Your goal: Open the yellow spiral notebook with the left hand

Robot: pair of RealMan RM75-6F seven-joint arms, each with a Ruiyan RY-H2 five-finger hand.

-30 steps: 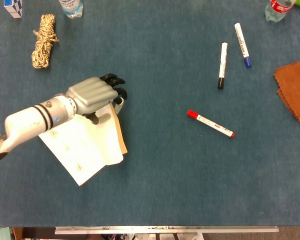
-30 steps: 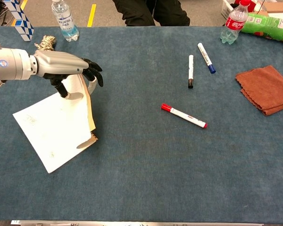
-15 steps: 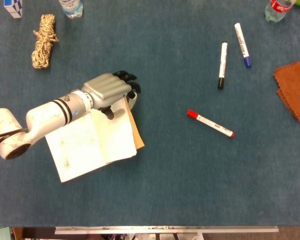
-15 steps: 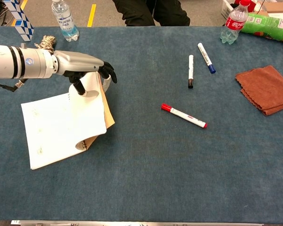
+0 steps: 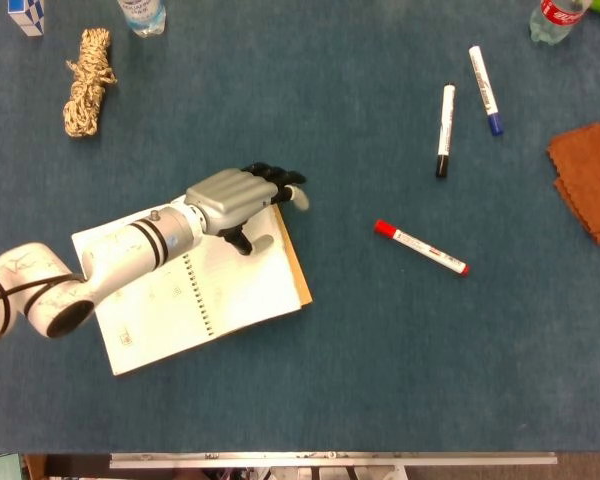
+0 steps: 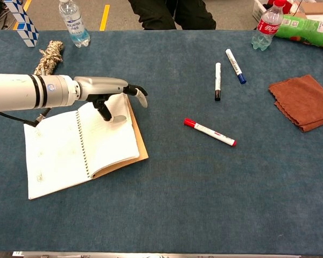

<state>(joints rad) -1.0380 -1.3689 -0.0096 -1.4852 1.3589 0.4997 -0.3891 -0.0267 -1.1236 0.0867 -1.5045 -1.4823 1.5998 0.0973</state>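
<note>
The yellow spiral notebook lies open and flat at the left of the table, white pages up. Its spiral runs down the middle, and the tan cover shows along the right edge. My left hand hovers over the notebook's far right corner. The fingers stretch out past the edge and hold nothing, while the thumb touches the right page. The right hand shows in neither view.
A red-capped marker lies right of the notebook. A black marker and a blue marker lie farther back. A brown cloth is at the right edge, a rope bundle and a water bottle at the back left.
The left hand swung the lifted pages over to the right and they now lie flat. The notebook went from half open to fully open, and the fingers have spread out.
</note>
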